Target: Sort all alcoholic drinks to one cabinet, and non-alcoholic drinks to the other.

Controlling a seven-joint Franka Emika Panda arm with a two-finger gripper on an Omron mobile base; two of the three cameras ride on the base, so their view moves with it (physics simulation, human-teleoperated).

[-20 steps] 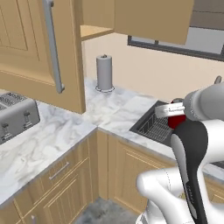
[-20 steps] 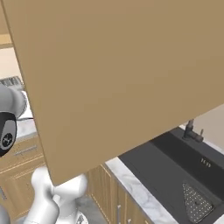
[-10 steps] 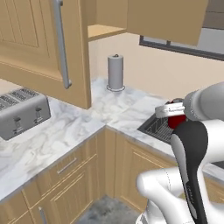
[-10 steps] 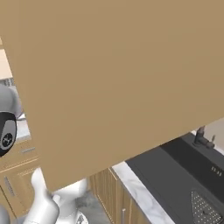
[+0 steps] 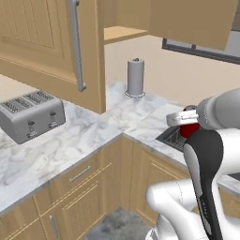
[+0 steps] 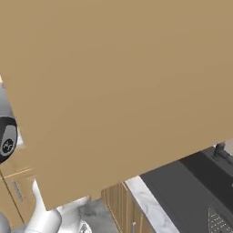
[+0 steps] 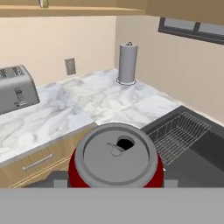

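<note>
Red can [image 7: 116, 159] with its silver top sits low centre in my hand view, clamped between my half-closed fingers, gripper [image 5: 187, 123] at mid right of the left base view. Beyond it lie the marble counter [image 7: 65, 113], the toaster [image 5: 32, 115] at left and the paper towel holder [image 5: 136, 77] upper centre. The open wall cabinet [image 5: 56, 42] fills the upper left, its shelf [image 5: 123, 33] above. I should keep the can level, lift clear of the door edge, then set it well inside
</note>
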